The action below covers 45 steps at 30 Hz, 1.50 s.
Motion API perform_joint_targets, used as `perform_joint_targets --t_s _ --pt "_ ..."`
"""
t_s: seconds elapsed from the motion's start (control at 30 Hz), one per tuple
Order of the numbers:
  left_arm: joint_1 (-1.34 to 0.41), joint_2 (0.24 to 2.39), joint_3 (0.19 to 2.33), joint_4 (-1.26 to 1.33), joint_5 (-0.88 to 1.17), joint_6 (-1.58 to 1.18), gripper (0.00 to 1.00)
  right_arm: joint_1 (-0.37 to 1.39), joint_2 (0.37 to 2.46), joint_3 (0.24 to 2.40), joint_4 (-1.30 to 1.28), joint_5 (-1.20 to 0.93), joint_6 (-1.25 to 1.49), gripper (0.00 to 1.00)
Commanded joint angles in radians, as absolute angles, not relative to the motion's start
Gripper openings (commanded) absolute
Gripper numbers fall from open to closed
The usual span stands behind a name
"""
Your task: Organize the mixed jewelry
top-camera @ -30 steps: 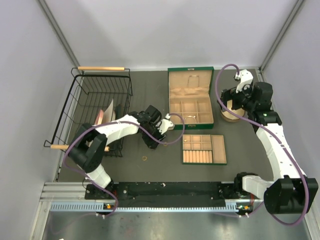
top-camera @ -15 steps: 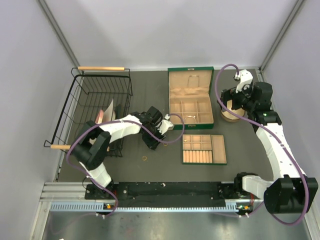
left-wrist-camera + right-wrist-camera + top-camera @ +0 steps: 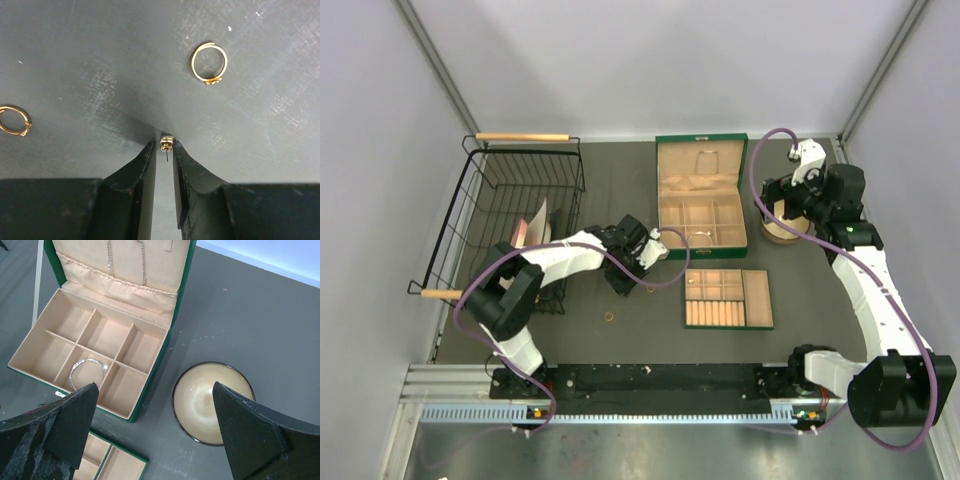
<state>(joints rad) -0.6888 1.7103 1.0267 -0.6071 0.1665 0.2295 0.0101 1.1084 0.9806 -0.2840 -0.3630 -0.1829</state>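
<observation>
A dark grey matte surface (image 3: pixel 620 190), faintly scuffed and specked, fills a booth of plain pale walls (image 3: pixel 650 60), with a metal rail (image 3: pixel 650 410) along its near edge where the arm bases sit. On the left stands a black wire basket (image 3: pixel 485 190) with wooden handles, something pale and flat leaning inside it. At the back middle a green jewellery box (image 3: pixel 675 160) lies open, thin chains (image 3: pixel 125 257) hanging in its lid and a silver bracelet (image 3: pixel 87 374) in a near compartment. Just in front of it is a tan tray (image 3: pixel 757 298) with a green rim, and right of the box sits a round dish (image 3: pixel 210 400), cream inside with a dark rim. The right end effector (image 3: pixel 154 390) hangs above box and dish, fully released and holding nothing. The left end effector (image 3: pixel 165 146) is down at the surface between basket and box, its jaws drawn narrow around a small gold stud (image 3: pixel 166 143) at the fingertips; whether they pinch it cannot be told. A gold ring (image 3: pixel 209 63) lies beyond the stud, well apart, and a second ring (image 3: pixel 13 120) off to the left. From above, the left arm and its purple cable (image 3: pixel 665 280) hide the stud; a lone ring (image 3: pixel 609 316) lies nearer the rail.
</observation>
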Motion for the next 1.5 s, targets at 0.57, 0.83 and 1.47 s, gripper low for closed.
perform_joint_targets --t_s 0.57,0.83,1.47 --pt "-0.715 1.674 1.057 -0.581 0.248 0.284 0.0 0.009 1.117 0.983 -0.264 -0.364 -0.196 0.99" --pt "-0.758 1.686 1.222 -0.63 0.324 0.313 0.0 0.008 1.115 0.985 -0.264 -0.361 -0.195 0.99" --pt "-0.946 1.917 1.453 -0.614 0.348 0.299 0.0 0.008 1.112 0.985 -0.265 -0.348 -0.201 0.99"
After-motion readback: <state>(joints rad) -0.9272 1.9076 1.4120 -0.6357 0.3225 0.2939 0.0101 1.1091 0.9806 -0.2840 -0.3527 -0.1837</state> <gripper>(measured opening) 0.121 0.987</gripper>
